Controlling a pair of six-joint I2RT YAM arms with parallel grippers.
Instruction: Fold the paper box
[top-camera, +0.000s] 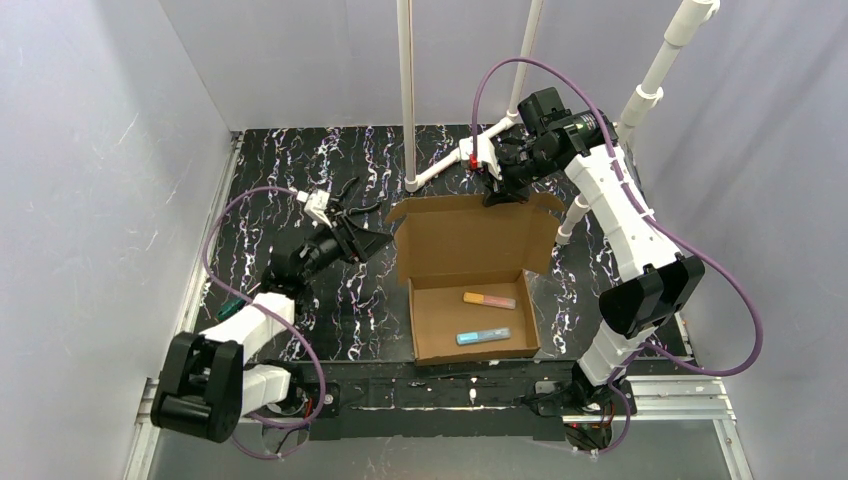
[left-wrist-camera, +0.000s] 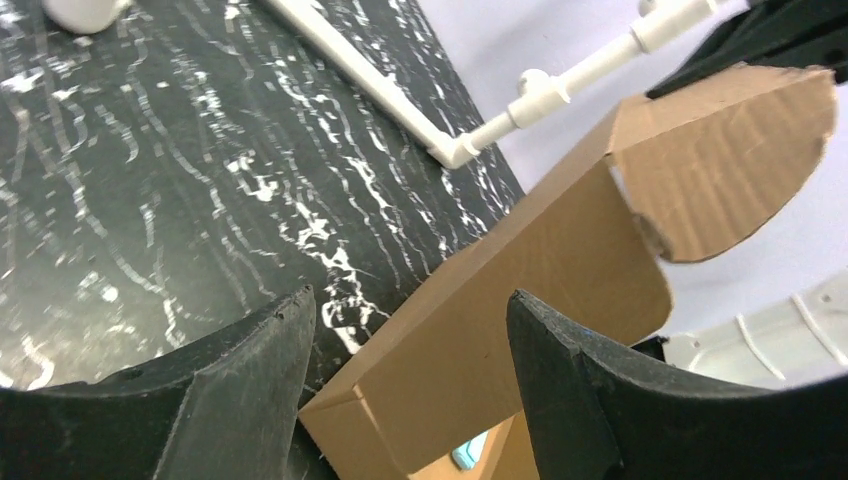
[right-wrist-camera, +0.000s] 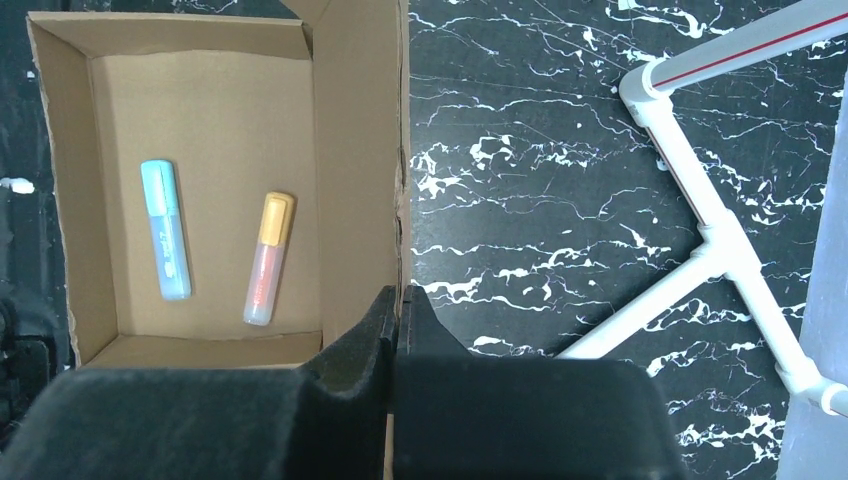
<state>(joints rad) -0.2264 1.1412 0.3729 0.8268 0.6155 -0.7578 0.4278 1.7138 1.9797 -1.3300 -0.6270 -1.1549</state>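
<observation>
On the black marbled worktop (top-camera: 300, 180), I see the paper box (top-camera: 470, 240) right of centre, its lid standing upright. My right end effector (right-wrist-camera: 398, 300) pinches the lid's top edge; my left end effector (left-wrist-camera: 408, 300) is spread beside the box's left wall. Inside lie a blue marker (right-wrist-camera: 165, 230) and an orange marker (right-wrist-camera: 270, 258).

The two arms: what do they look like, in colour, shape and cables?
The left arm and right arm have white shells and black joints. A purple cable loops beside each. The left hand and right hand each have two thick black fingers.
</observation>
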